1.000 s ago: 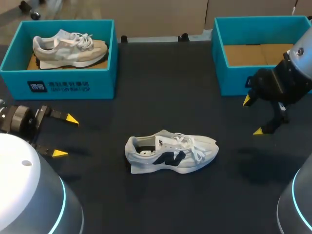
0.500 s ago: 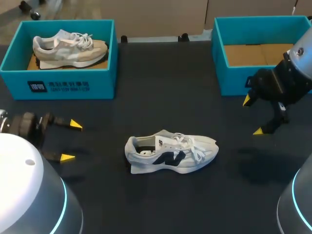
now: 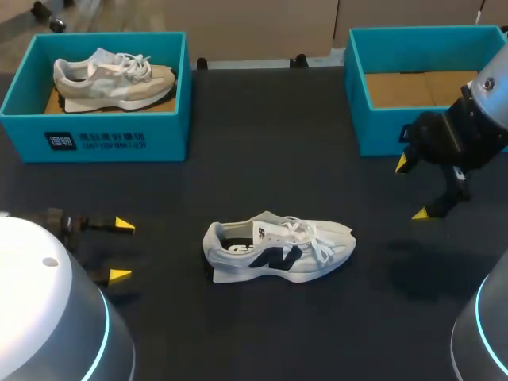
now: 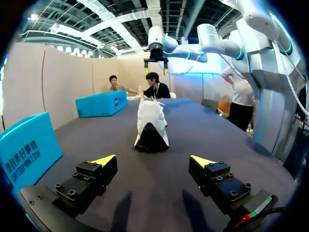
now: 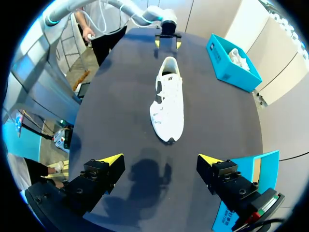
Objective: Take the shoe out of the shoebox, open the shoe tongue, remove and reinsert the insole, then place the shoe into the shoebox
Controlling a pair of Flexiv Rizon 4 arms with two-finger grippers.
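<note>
Your white sneaker [image 3: 279, 250] is lying on the desk [image 3: 262, 143], the right shoebox [image 3: 381, 131] sitting empty. Left hand [image 3: 121, 251] and right hand [image 3: 411, 188] are hanging open, with the tongue-and-insole steps waiting.

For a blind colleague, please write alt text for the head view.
A white shoe lies mid-table between the open left gripper and open right gripper, touched by neither. A beige shoe sits in the left teal shoebox; the right shoebox holds no shoe.
</note>
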